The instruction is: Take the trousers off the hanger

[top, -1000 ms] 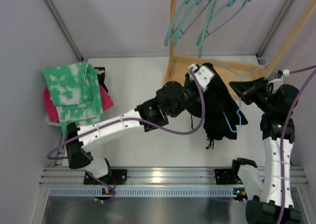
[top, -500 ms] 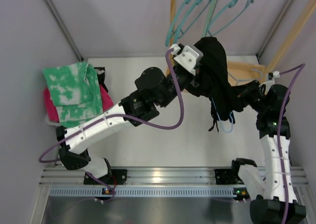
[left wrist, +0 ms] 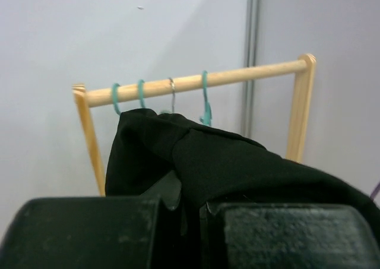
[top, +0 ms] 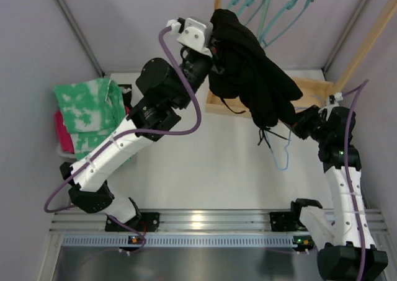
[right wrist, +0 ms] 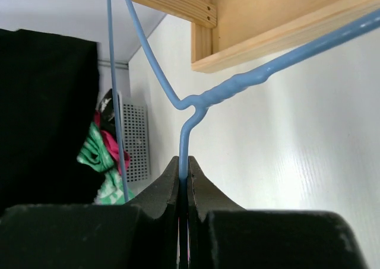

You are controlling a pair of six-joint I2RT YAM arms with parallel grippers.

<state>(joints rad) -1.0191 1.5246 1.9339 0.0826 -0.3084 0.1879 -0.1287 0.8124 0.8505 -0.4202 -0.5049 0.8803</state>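
Going for a clean slide-off: left gripper's [left wrist: 189,205] pinching the trousers [left wrist: 228,162] high, right gripper's [right wrist: 184,165] clamping the hanger [right wrist: 205,100] wire, I'm anchoring it low.

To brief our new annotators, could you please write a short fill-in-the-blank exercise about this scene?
The left gripper is shut on the trousers, whose colour is ____.
The right gripper clamps the hanger, made of thin light-blue ____.
The green-and-white cloth lies on the robot's ____ side.
Missing words: black; wire; left.
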